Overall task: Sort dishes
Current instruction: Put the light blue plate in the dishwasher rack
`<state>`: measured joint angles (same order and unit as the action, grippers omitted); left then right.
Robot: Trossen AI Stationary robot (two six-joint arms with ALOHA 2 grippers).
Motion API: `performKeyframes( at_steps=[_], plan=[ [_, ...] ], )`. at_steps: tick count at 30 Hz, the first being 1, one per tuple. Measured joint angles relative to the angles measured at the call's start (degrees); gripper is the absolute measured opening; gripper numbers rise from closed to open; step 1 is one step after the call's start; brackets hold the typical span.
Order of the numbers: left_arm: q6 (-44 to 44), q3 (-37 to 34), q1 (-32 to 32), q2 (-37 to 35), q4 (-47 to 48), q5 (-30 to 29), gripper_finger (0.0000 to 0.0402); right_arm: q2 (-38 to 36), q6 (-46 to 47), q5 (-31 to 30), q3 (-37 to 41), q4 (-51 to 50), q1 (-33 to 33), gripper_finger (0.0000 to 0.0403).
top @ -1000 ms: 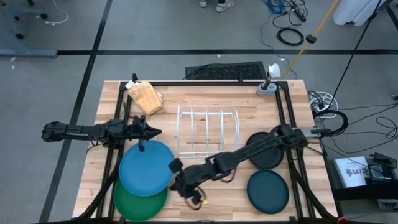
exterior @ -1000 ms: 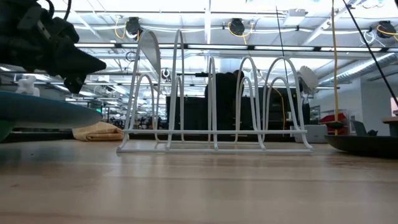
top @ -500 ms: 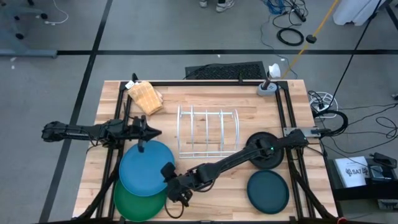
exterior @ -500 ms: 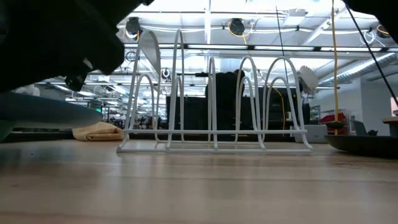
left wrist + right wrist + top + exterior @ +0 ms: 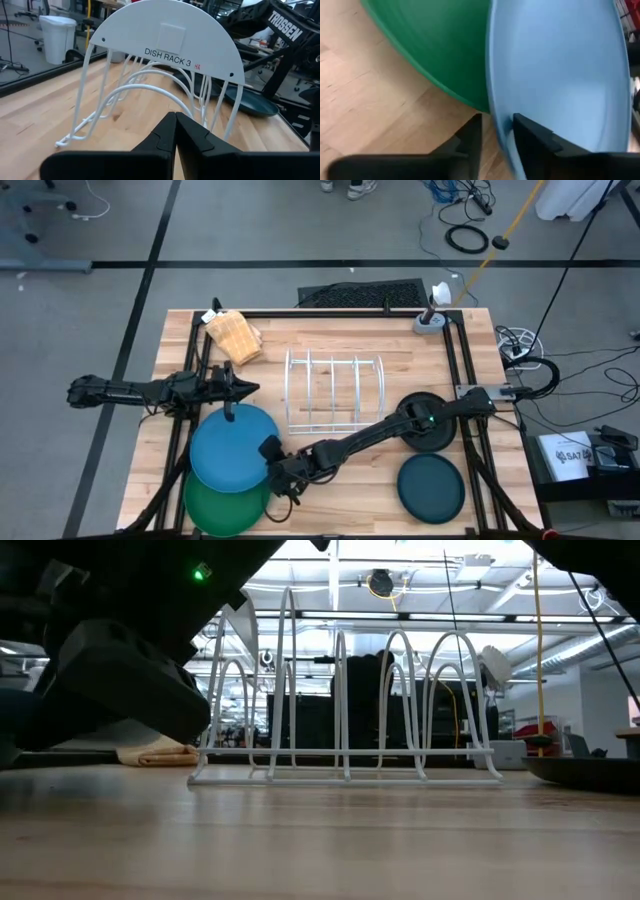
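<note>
The large light blue plate (image 5: 228, 452) lies on the large green plate (image 5: 222, 505) at the table's near left. The smaller black plate (image 5: 428, 432) lies at the right, partly under my right arm. The dark teal plate (image 5: 431, 487) lies nearer than it. My right gripper (image 5: 270, 471) reaches across the table to the light blue plate's right rim and is closing on it; it also shows in the right wrist view (image 5: 497, 137). My left gripper (image 5: 248, 390) is shut and empty, just beyond that plate's far edge, pointing at the white wire rack (image 5: 335, 392). My right gripper straddles the light blue plate's rim (image 5: 499, 107) at its near right side, one finger (image 5: 532, 142) on the upper face and one finger (image 5: 469, 137) on the outer, lower side. The fingers come from the table's right, low over the wood. The plate still lies on the green plate.
A tan folded cloth (image 5: 233, 337) lies at the far left. The wire rack (image 5: 165, 65) stands empty in the table's middle. Bare wood shows between the rack and the near edge. My right arm (image 5: 110, 650) fills the left of the low view.
My right gripper has gone toward the table's left edge, low over the wood, up to the light blue plate's right rim.
</note>
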<state>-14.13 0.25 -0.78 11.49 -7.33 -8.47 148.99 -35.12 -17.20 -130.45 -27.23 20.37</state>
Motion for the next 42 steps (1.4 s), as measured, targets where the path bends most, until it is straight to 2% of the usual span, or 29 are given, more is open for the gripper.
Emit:
performKeyframes(
  at_steps=[5,8,13,19,25,31,37,39,42],
  plan=[
    [-0.07,0.00,0.00,0.02,0.02,0.00,0.0020,0.04,-4.02,-4.14,0.00,1.81,0.99,0.0010],
    [-0.11,0.00,0.00,0.01,0.02,0.00,0.0020,-0.01,-6.01,-6.38,0.02,1.91,1.50,0.0011],
    [-0.13,0.00,0.00,0.02,-0.50,0.00,0.0020,-0.61,-6.73,-6.46,-2.30,0.22,2.10,0.0005],
    [-0.11,0.54,0.00,0.02,-5.67,1.25,0.0020,-3.16,-6.88,-6.87,-4.02,-2.03,3.11,0.0004],
    [2.46,1.59,0.00,0.02,-22.27,5.20,0.0020,-9.54,-2.15,-6.80,-4.04,-6.16,4.35,0.0002],
    [2.93,1.80,0.00,0.02,-43.77,13.31,0.0020,-15.95,8.94,-7.04,-4.04,-11.60,5.37,0.0002],
    [0.14,1.90,0.00,0.00,-65.90,22.79,0.0039,-20.19,19.46,-13.61,-4.04,-13.11,6.84,0.0001],
    [-2.70,1.90,0.00,0.00,-69.05,25.44,0.0059,-21.68,22.52,-16.32,-4.04,-13.12,7.40,0.0001],
    [-4.00,1.90,0.00,0.00,-67.97,27.35,0.0094,-23.67,27.37,-19.93,-4.04,-13.66,8.22,0.0001]
  ],
)
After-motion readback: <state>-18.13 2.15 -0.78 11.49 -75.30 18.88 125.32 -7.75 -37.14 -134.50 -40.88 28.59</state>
